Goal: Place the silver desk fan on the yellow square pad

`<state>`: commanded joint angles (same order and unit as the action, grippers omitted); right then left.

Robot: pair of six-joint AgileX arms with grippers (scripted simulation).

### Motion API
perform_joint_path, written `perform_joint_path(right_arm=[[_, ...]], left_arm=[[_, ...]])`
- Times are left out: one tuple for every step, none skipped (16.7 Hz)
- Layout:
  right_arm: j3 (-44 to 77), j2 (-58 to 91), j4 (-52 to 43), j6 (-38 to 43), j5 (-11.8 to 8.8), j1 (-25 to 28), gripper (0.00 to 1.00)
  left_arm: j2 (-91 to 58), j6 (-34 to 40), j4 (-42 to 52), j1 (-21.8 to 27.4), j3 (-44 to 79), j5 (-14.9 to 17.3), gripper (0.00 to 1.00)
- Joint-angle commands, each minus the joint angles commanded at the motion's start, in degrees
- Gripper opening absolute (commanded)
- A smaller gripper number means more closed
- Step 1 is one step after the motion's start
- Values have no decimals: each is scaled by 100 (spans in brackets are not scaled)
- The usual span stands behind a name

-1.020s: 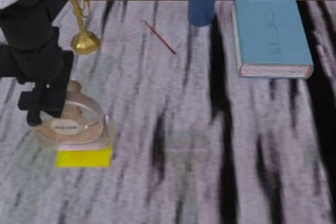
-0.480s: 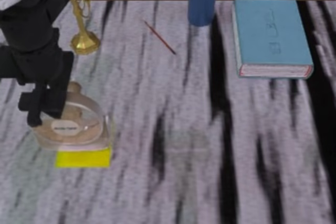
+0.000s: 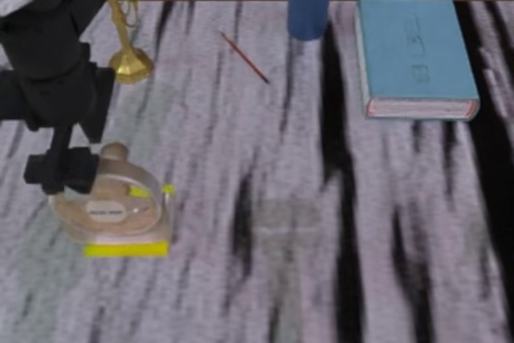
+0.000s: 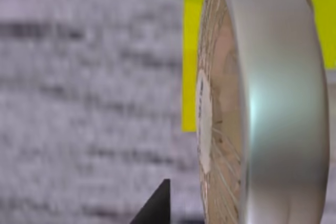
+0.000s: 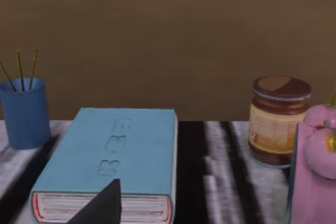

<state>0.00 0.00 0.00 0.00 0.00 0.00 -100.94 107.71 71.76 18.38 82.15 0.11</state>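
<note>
The silver desk fan (image 3: 108, 210) stands at the table's left with its round cage facing the front, over the yellow square pad (image 3: 128, 250). Only the pad's front strip and a small corner show. My left gripper (image 3: 60, 173) is at the fan's left rim, opening to let go of it. In the left wrist view the fan's ring (image 4: 278, 103) fills the right side, the pad (image 4: 190, 51) lies behind it, and one dark fingertip (image 4: 157, 208) shows beside the cage. My right arm is out of the top view; one of its fingertips (image 5: 107, 205) shows, parked before the blue book.
A gold trumpet-shaped ornament (image 3: 128, 54) stands just behind the fan. A red pencil (image 3: 245, 58), a blue pen cup (image 3: 309, 6) and a blue book (image 3: 414, 54) lie at the back. A brown jar (image 5: 278, 119) and a pink object (image 5: 315, 177) stand at the far right.
My left gripper has carried the fan forward and down, so it now covers most of the yellow pad. The right arm has not moved.
</note>
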Motion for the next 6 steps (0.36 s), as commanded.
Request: perform_joint_path(right_arm=[[0, 0, 0, 0, 0, 0, 100], [0, 0, 0, 0, 0, 0, 100], [0, 0, 0, 0, 0, 0, 100], [0, 0, 0, 0, 0, 0, 100], [0, 0, 0, 0, 0, 0, 100], [0, 0, 0, 0, 0, 0, 100]], left_arm=[[0, 0, 0, 0, 0, 0, 100], [0, 0, 0, 0, 0, 0, 100], [0, 0, 0, 0, 0, 0, 100], [0, 0, 0, 0, 0, 0, 100], [0, 0, 0, 0, 0, 0, 100], [0, 0, 0, 0, 0, 0, 100]])
